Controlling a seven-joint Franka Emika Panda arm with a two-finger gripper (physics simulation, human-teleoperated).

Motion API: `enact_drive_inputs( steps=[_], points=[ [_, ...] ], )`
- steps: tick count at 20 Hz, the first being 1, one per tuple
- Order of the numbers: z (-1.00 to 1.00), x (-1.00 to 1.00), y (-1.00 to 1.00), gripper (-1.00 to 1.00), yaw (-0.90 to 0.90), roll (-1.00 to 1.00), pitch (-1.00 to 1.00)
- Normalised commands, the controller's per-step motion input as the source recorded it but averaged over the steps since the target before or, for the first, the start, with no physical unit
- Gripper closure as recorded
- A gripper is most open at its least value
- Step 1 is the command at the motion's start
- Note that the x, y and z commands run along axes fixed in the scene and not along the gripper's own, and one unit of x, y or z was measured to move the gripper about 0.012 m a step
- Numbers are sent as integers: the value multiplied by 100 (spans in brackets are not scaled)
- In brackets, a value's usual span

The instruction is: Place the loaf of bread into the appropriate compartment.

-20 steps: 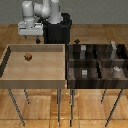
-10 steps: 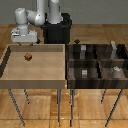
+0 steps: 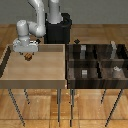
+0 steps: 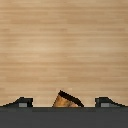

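Gripper [image 3: 28, 55] fingers [image 4: 20, 103] spread, tiny brown bread loaf [image 4: 67, 100] below them on the light tan tray [image 3: 10, 75]; not yet gripped. Loaf looks tilted and may slip before the dark 4-cell box [image 3: 97, 65] at right.

**Non-task items in scene**

Light tan wooden tray [image 3: 15, 75] on thin metal legs [image 3: 61, 106], exterior view's left. Same pale wood grain fills the wrist view [image 4: 64, 45]. Black pedestal block [image 3: 59, 30] behind the tray. Whitish object [image 3: 116, 70] sits in one cell on the exterior view's right. Wood-plank floor [image 3: 100, 112] underneath everything.
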Motion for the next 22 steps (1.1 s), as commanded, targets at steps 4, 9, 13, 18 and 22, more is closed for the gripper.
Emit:
enact_drive_inputs(
  steps=[4,9,13,18,22],
  points=[
    [0,-25,0,-100,0,0,0],
    [-60,0,0,-100,0,0,0],
    [-75,0,0,100,0,0,0],
    [0,0,0,100,0,0,0],
    [25,0,0,100,0,0,0]
  ],
)
